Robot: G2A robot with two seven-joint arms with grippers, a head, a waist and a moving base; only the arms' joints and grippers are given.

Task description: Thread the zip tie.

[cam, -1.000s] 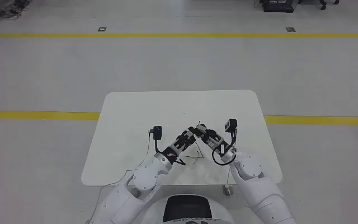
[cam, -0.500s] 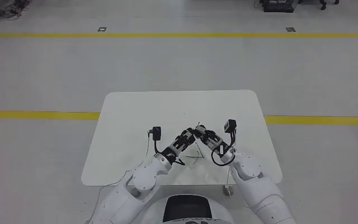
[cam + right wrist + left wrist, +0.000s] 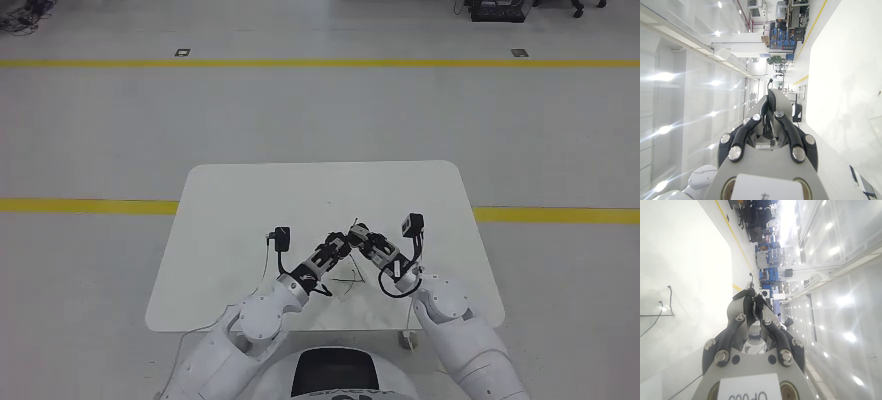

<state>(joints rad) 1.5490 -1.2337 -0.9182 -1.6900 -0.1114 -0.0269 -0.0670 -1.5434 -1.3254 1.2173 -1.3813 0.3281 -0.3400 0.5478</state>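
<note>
Between left gripper [image 3: 753, 295] and right gripper [image 3: 769, 94], both pinching it, the zip tie [image 3: 769, 85] is probably lining up for careful poking

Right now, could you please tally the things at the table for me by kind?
2 grippers: the left gripper and the right gripper, jaws shut.
1 held zip tie, apparently shared by both.
2 loose zip ties with visible heads, on the clear sheet.
1 clear sheet.
1 table.
Total: 7.
</note>
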